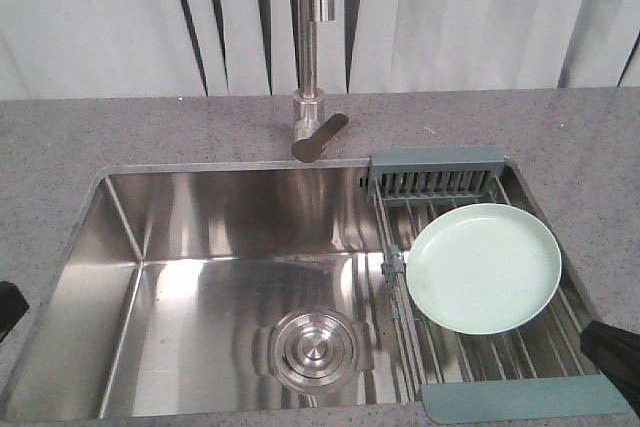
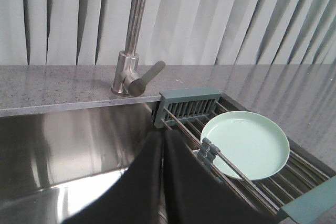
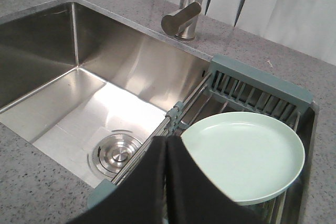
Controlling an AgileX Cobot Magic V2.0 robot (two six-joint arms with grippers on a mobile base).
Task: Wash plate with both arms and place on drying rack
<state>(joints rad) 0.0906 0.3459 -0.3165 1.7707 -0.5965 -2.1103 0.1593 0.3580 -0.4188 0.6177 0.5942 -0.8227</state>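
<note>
Risk lies in lifting the mint-green plate (image 1: pixel 483 267), flat on the drying rack's (image 1: pixel 500 396) rods over the sink (image 1: pixel 220 237): both my fingers (image 2: pixel 164 182) pressed together, empty, could knock it off.

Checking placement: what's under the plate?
The plate lies flat on the drying rack's steel rods, over the sink's right side. Rods directly beneath it are covered; nothing else shows under it.
</note>
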